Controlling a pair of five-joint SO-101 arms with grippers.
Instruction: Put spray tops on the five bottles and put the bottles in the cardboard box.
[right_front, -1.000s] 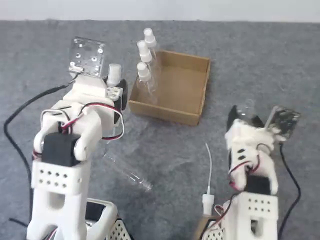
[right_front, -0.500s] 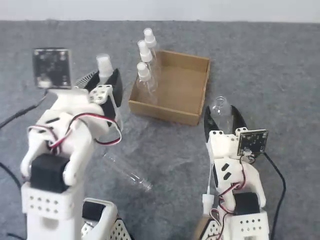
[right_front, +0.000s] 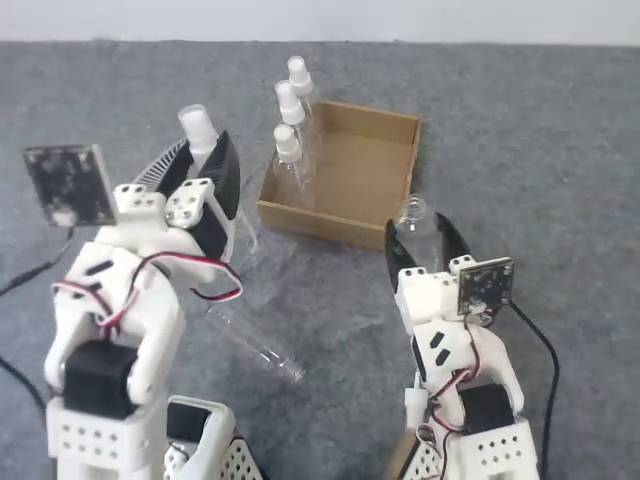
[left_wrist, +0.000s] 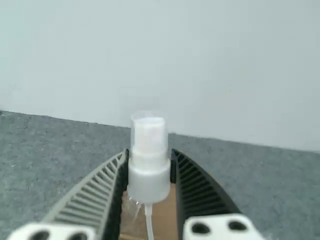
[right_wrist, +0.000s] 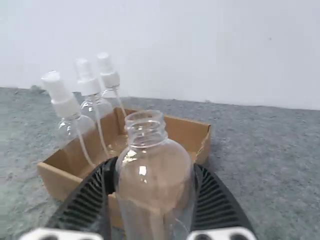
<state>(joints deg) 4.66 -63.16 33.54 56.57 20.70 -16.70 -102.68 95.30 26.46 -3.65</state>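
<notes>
My left gripper (right_front: 203, 170) is shut on a white spray top (right_front: 197, 127), held upright to the left of the cardboard box (right_front: 330, 226); in the left wrist view the spray top (left_wrist: 148, 155) stands between the fingers with its thin tube hanging down. My right gripper (right_front: 420, 238) is shut on a clear, uncapped bottle (right_front: 413, 212), held upright just in front of the box's near right corner. The right wrist view has this bottle (right_wrist: 152, 175) close up with its neck open. Three capped bottles (right_front: 290, 160) stand in the left part of the box.
A clear bottle without a top (right_front: 255, 345) lies on the grey mat between the two arm bases. A loose spray top with a long tube (right_front: 416, 390) lies beside the right arm's base. The box's right half (right_front: 370, 180) is bare.
The left arm has swung round and lifted the spray top higher. The right arm has turned left and forward, carrying the open bottle toward the box's front wall.
</notes>
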